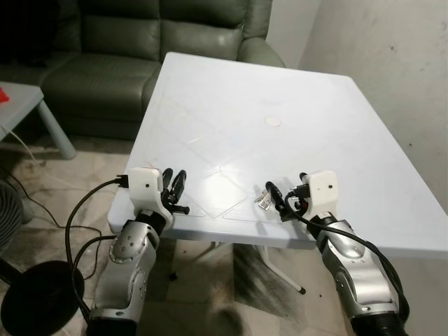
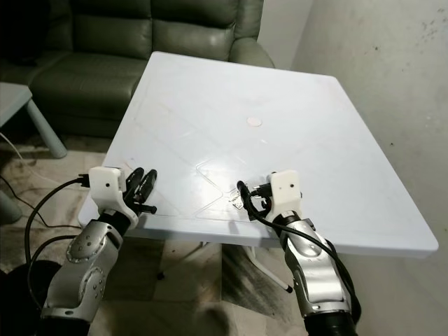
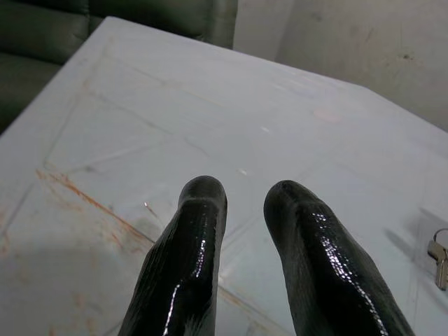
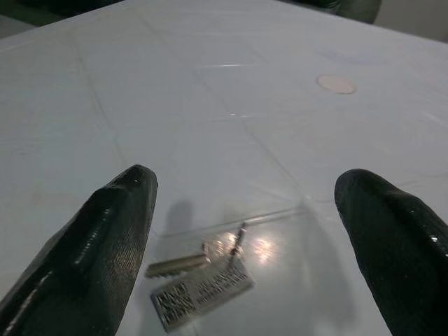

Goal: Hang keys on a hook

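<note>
Overhead, from the head camera: a dark green leather sofa [image 1: 140, 42] stands along the far side, against a pale plaster wall [image 1: 392, 63]. In front of it stands a large white plastic table [image 1: 280, 91], its top moulded with faint diagonal lines. A small round cap [image 1: 273, 122] sits at the middle of the top. A second, lower pale table [image 1: 28, 105] stands off to the robot's left, with something small and red [image 1: 3, 94] at its edge; what it is cannot be told. The floor [image 1: 42, 182] below is marble-patterned tile, with black cables [image 1: 77, 224] running from the left arm.

Left gripper [image 1: 176, 183]: at the near left corner of the table, over the edge. Fingers nearly together, a narrow gap between the tips in the left wrist view; nothing held.

Right gripper [image 4: 245, 189]: low over the near edge of the table, right of centre. Fingers spread wide, holding nothing.

Keys [image 4: 199, 276]: lying flat on the tabletop between and just ahead of the right gripper's fingers, not touching either as far as can be seen. A silver key, a small ring and a rectangular printed tag can be made out. In the head view the tag [image 1: 264, 201] shows just left of the right gripper's fingers.
</note>
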Controlling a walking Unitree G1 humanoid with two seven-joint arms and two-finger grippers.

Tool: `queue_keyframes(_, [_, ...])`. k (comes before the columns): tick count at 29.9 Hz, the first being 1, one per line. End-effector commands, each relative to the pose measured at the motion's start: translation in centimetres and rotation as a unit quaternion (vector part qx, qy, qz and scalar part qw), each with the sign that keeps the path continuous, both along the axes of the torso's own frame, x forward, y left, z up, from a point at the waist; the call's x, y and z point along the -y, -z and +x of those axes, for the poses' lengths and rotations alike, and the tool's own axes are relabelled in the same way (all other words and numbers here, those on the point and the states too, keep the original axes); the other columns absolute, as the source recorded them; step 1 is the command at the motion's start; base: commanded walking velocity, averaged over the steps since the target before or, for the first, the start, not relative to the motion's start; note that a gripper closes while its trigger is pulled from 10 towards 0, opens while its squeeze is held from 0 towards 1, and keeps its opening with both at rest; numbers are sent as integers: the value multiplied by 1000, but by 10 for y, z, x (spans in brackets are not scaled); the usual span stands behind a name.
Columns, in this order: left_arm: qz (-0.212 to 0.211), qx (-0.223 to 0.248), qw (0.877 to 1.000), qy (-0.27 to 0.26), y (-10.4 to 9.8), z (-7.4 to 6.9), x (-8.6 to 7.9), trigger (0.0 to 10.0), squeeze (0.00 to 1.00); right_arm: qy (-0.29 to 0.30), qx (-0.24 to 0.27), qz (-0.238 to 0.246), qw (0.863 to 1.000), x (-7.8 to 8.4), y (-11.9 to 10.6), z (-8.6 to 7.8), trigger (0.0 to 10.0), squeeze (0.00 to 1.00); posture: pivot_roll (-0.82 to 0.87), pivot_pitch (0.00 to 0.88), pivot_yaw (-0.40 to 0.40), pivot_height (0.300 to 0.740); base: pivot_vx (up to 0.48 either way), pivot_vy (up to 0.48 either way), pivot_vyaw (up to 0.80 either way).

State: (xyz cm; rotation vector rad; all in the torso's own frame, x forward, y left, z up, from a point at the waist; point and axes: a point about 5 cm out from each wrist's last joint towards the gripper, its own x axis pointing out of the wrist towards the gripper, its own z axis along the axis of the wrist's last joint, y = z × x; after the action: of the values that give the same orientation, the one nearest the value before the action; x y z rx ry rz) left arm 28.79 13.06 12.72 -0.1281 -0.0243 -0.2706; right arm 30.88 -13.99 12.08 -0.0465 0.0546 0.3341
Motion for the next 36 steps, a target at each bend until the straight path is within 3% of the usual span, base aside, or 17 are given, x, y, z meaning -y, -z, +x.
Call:
queue_keyframes(1, [7,1,1000,11,-3,-4,4,10000,0,-3,-15,-6,1000,-3,4,2,10000,0,15,160,-148,740,0,0,0])
queue_keyframes(8, [14,-6,1000,9,-3,-12,2,10000,0,11,-36,13,999,-15,6,6,9765,0,32,197,-148,740,0,0,0])
queue_keyframes(9, [16,-9,1000,9,-3,-14,2,10000,0,17,-44,19,999,-17,8,6,8627,0,35,202,-144,740,0,0,0])
queue_keyframes(11, [17,-10,1000,9,-3,-15,2,10000,0,19,-51,20,998,-18,9,6,7882,0,37,205,-144,740,0,0,0])
queue_keyframes(12, [17,-11,1000,9,-3,-16,2,10000,0,26,-58,28,998,-20,11,4,5412,0,39,206,-142,740,0,0,0])
queue_keyframes(13, [17,-11,1000,9,-3,-16,2,10000,0,26,-58,28,998,-20,11,4,5412,0,39,206,-142,740,0,0,0])
queue_keyframes(15, [18,-12,1000,8,-3,-16,2,10000,0,31,-64,36,997,-22,14,2,3922,0,41,207,-142,740,0,0,0])
queue_keyframes(17, [19,-13,1000,9,-3,-16,2,10000,0,31,-66,42,996,-24,16,-1,3765,0,41,206,-142,740,0,0,0])
queue_keyframes(19, [19,-13,1000,9,-4,-16,2,10000,0,37,-70,51,996,-25,17,-3,1294,0,41,205,-141,740,0,0,0])
queue_keyframes(20, [19,-13,1000,9,-4,-16,2,10000,0,40,-69,54,995,-25,16,-3,1294,0,41,205,-141,740,0,0,0])
queue_keyframes(21, [19,-14,1000,9,-4,-15,2,10000,0,41,-69,58,995,-26,16,-3,0,0,42,204,-141,740,0,0,0])
queue_keyframes(22, [19,-14,1000,9,-4,-15,2,10000,0,41,-68,59,995,-26,16,-3,0,0,41,203,-141,740,0,0,0])
queue_keyframes(23, [19,-15,1000,9,-4,-16,3,10000,0,41,-69,60,995,-27,16,-3,2588,0,41,203,-141,740,0,0,0])
queue_keyframes(26, [19,-16,1000,9,-4,-16,4,10000,0,41,-64,69,995,-27,14,-3,2431,0,42,202,-140,740,0,0,0])
queue_keyframes(27, [20,-16,1000,10,-4,-16,4,10000,0,42,-62,71,995,-27,13,-3,9294,0,42,200,-140,740,0,0,0])
queue_keyframes(28, [20,-16,1000,11,-4,-16,5,10000,0,43,-62,72,995,-26,13,-2,10000,0,42,200,-140,740,0,0,0])
queue_keyframes(36, [19,-14,1000,12,-6,-15,6,10000,0,56,-46,89,993,-23,7,2,10000,0,45,191,-140,740,0,0,0])
